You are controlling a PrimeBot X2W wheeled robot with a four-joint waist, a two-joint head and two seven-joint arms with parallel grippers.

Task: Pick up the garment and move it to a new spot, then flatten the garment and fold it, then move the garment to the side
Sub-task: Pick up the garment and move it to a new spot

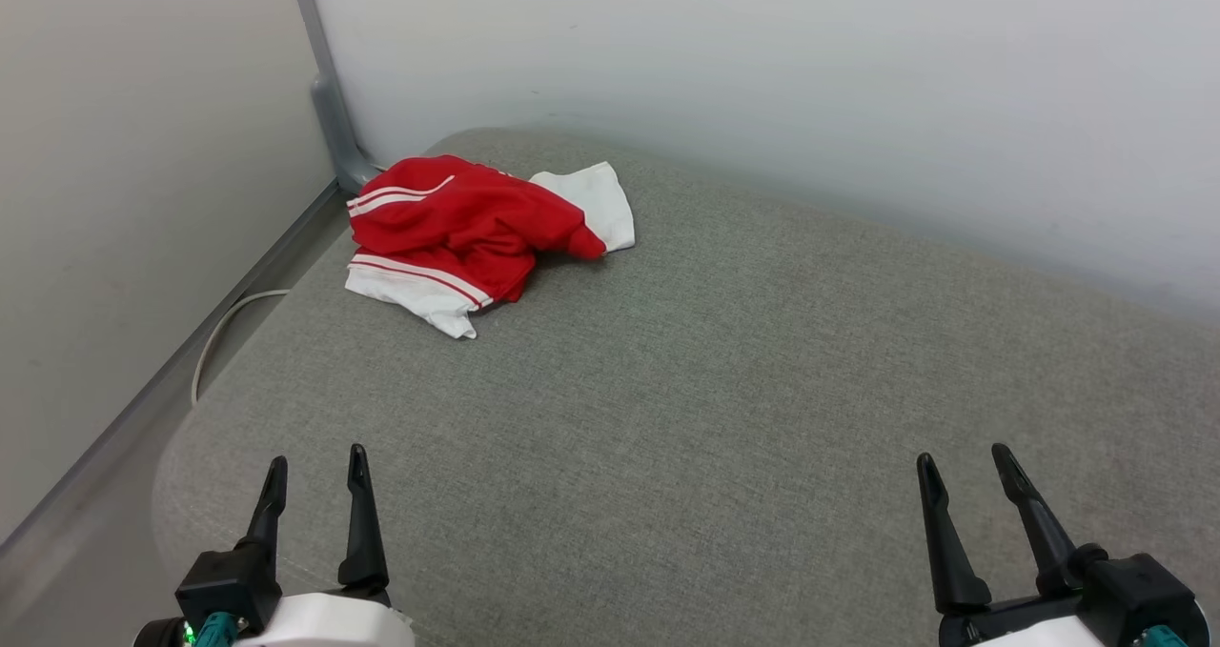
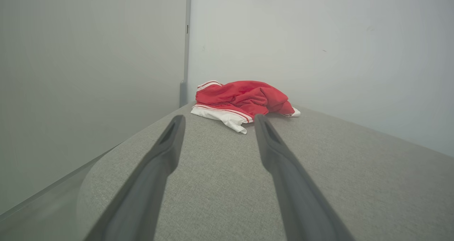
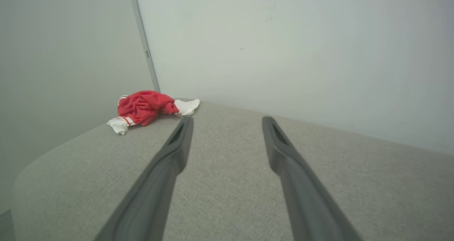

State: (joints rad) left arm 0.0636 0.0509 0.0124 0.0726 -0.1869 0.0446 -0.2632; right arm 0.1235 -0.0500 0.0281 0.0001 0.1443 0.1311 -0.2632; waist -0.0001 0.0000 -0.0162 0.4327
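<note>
The red T-shirt with white sleeves is lying crumpled at the far left corner of the grey upholstered cushion, close to the wall corner. The left gripper and right gripper are hovering over the near edge, fingers spread, holding nothing, well apart from the shirt.

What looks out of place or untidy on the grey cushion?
The garment lies crumpled in a heap at the far left corner of the cushion, one white sleeve sticking out. Nothing looks spilled or damaged.
</note>
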